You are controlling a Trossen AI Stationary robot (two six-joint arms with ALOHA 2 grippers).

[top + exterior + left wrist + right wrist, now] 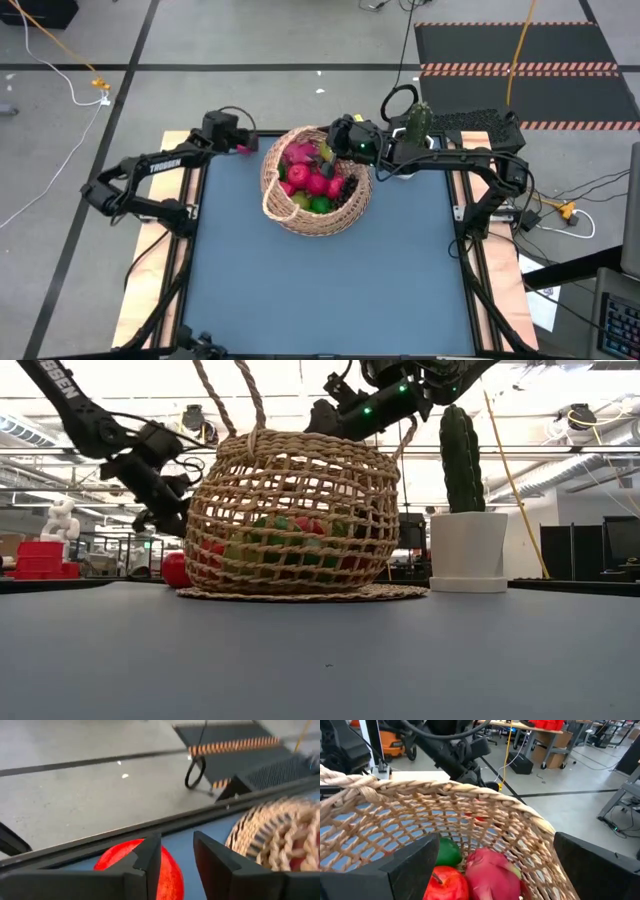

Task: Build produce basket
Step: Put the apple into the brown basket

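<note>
In the left wrist view we see the left gripper (177,857) with its fingers parted, a narrow gap between them, hanging over a red apple (132,865) that lies on the blue table (210,827) near its far edge, just beside the basket (280,837). The high view shows only a pink sliver of that apple by the gripper (240,148); the low view shows it as a red curve behind the basket's left side (176,570).

The right gripper (495,865) is spread wide over the basket's far rim (470,795), empty. Between its fingers we see a dragon fruit (492,870), another red apple (445,882) and a green fruit (447,852), the first two cut off at the frame's edge.

From above, the basket (315,182) stands toward the table's far middle, holding the produce (315,180). The weave hides most of the fruit in the low view, and a potted cactus (465,510) stands beside the basket there.
</note>
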